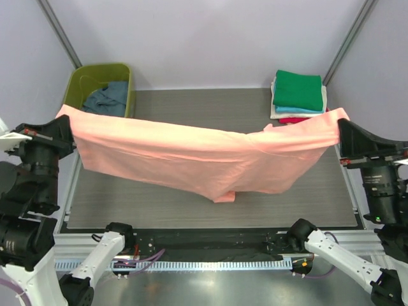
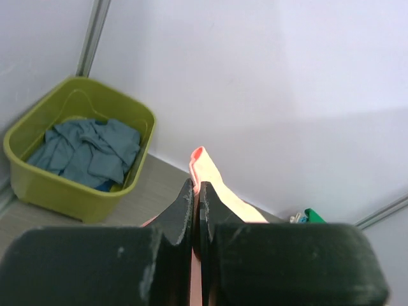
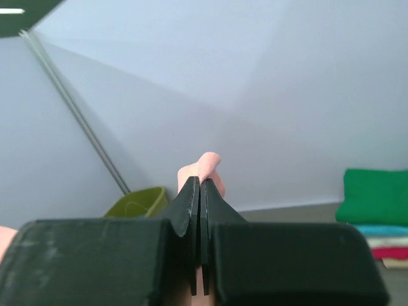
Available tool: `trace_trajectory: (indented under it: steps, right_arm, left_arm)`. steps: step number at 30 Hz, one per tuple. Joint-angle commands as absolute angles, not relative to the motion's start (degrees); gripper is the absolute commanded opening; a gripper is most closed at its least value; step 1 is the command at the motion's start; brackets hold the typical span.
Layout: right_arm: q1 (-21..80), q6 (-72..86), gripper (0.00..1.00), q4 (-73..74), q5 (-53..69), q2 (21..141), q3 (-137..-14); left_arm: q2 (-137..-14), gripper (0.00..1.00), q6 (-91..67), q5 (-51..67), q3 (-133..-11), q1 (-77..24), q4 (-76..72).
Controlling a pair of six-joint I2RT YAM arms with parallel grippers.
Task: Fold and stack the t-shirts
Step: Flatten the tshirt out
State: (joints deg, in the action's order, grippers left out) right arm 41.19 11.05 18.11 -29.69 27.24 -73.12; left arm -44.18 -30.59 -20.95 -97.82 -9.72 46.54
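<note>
A salmon-pink t-shirt (image 1: 204, 156) hangs stretched in the air across the table between both grippers, its lower edge sagging toward the middle. My left gripper (image 1: 65, 118) is shut on its left corner; pink cloth (image 2: 210, 178) pokes out past the closed fingers (image 2: 183, 207). My right gripper (image 1: 341, 121) is shut on its right corner; pink cloth (image 3: 207, 167) shows above the closed fingers (image 3: 189, 197). A stack of folded shirts with a green one (image 1: 298, 89) on top, then teal, cream and red, lies at the back right (image 3: 376, 194).
An olive-green tub (image 1: 81, 83) at the back left holds a crumpled slate-blue shirt (image 1: 107, 97); both show in the left wrist view (image 2: 86, 150). The grey table mat (image 1: 191, 210) lies under the hanging shirt. White walls enclose the back and sides.
</note>
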Motion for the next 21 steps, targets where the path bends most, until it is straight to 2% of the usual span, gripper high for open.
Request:
trace_trajectory:
  steps: [1, 6, 10, 11, 14, 16, 17, 19, 20, 21]
  right_arm:
    - [41.3, 6.4, 0.01, 12.6, -24.4, 28.8, -78.2]
    - [41.2, 1.0, 0.01, 7.8, -27.6, 34.3, -84.5]
    - [41.2, -5.3, 0.01, 7.9, -44.6, 50.1, -91.4]
    - [41.3, -6.6, 0.01, 7.8, -46.6, 53.7, -92.5]
    - [38.3, -10.8, 0.01, 6.6, -52.8, 66.9, -94.5]
    - [32.9, -3.8, 0.01, 9.7, -48.6, 76.5, -95.3]
    - [26.5, -0.5, 0.01, 11.1, -39.2, 79.6, -96.1]
    - [22.3, 4.3, 0.01, 12.1, -31.6, 87.2, -96.5]
    - [21.0, 6.2, 0.01, 12.6, -25.2, 95.9, -98.9]
    - [19.9, 6.5, 0.01, 15.1, -22.7, 100.2, -101.1]
  left_arm:
    - [-44.8, 0.00, -24.7, -19.9, -101.9, -9.3, 43.8]
    - [-50.0, 0.00, -22.8, -19.9, -108.4, -9.4, 43.8]
    - [-65.3, 0.00, -23.6, -21.5, -119.9, -9.4, 52.3]
    - [-68.3, 0.00, -23.9, -21.5, -124.2, -9.4, 54.0]
    - [-79.5, 0.00, -25.0, -21.4, -127.0, -9.2, 58.6]
    - [-83.9, 0.00, -26.4, -22.2, -125.4, -8.4, 59.7]
    - [-88.5, 0.00, -27.7, -21.4, -122.7, -7.6, 60.0]
    - [-92.7, 0.00, -31.3, -18.7, -119.2, -4.8, 61.3]
    - [-96.2, 0.00, -31.9, -17.1, -115.9, -4.0, 61.5]
    - [-98.0, 0.11, -32.3, -16.0, -114.0, -3.2, 61.4]
